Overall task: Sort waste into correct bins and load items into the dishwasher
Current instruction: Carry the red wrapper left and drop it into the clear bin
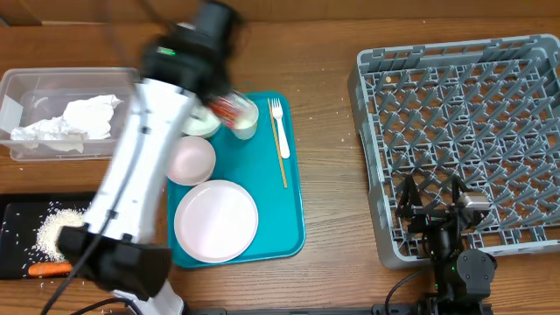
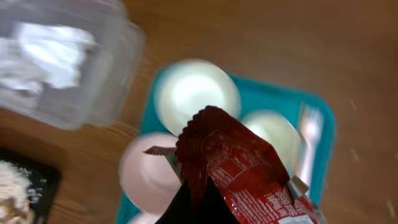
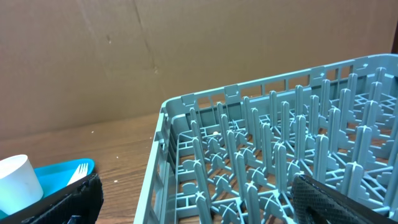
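Observation:
My left gripper (image 1: 223, 103) is shut on the small red shiny wrapper (image 1: 229, 108) and holds it above the far end of the teal tray; in the left wrist view the wrapper (image 2: 239, 165) sticks out of the jaws (image 2: 199, 208). The clear box (image 1: 52, 87) at the far left holds crumpled white napkins (image 1: 74, 121). The black tray (image 1: 17, 214) holds rice scraps (image 1: 52, 232) and an orange carrot piece (image 1: 48, 269). My right gripper (image 1: 433, 188) is open and empty over the near edge of the grey dish rack (image 1: 464, 131), with its jaws (image 3: 199, 199) wide apart.
The teal tray (image 1: 293, 223) carries the pale-pink plate (image 1: 216, 220), a pink bowl (image 1: 191, 160), a white bowl (image 2: 196, 90), a white cup (image 2: 270, 134) and the fork (image 1: 279, 136). The left arm crosses the tray's left side.

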`<move>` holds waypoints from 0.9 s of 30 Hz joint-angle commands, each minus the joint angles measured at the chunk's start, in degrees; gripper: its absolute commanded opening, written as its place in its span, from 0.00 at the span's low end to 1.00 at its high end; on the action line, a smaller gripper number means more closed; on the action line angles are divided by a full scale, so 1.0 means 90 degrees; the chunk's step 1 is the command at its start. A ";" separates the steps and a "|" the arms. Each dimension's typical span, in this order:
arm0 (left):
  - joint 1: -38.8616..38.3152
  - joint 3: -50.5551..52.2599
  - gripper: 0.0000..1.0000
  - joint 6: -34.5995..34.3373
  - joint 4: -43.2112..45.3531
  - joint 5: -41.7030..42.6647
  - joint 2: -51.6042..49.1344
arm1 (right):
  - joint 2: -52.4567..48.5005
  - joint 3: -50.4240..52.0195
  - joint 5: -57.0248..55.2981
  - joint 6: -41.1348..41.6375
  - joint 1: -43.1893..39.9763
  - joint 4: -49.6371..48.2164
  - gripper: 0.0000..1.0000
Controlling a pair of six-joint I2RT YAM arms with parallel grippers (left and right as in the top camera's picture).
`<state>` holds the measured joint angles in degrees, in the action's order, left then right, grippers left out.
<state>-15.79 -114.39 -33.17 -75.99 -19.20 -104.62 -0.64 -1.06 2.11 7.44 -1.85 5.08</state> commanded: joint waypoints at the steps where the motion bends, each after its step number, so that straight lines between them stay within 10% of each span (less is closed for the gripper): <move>1: 0.1501 -0.0085 0.04 -0.0338 0.0481 -0.0554 0.0051 | 0.0039 0.0068 -0.0063 -0.0024 -0.0029 -0.0044 1.00; 10: 0.3840 -0.0083 0.04 -0.0335 0.1773 0.0141 -0.0682 | 0.0039 0.0068 -0.0063 -0.0024 -0.0029 -0.0044 1.00; 13: 0.3908 -0.0083 0.35 -0.0330 0.1936 0.0153 -0.1047 | 0.0039 0.0068 -0.0061 -0.0022 -0.0029 -0.0044 1.00; 15: 0.3900 -0.0083 0.73 -0.0100 0.1904 0.0240 -0.1195 | 0.0039 0.0068 -0.0061 -0.0022 -0.0029 -0.0044 1.00; 27: 0.2982 -0.0107 0.84 0.0070 0.1542 0.1530 0.1188 | 0.0041 0.0068 -0.0063 -0.0022 -0.0029 -0.0044 1.00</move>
<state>14.72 -114.48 -33.89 -60.53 -11.77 -104.38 -0.64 -1.06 2.09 7.42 -1.85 5.15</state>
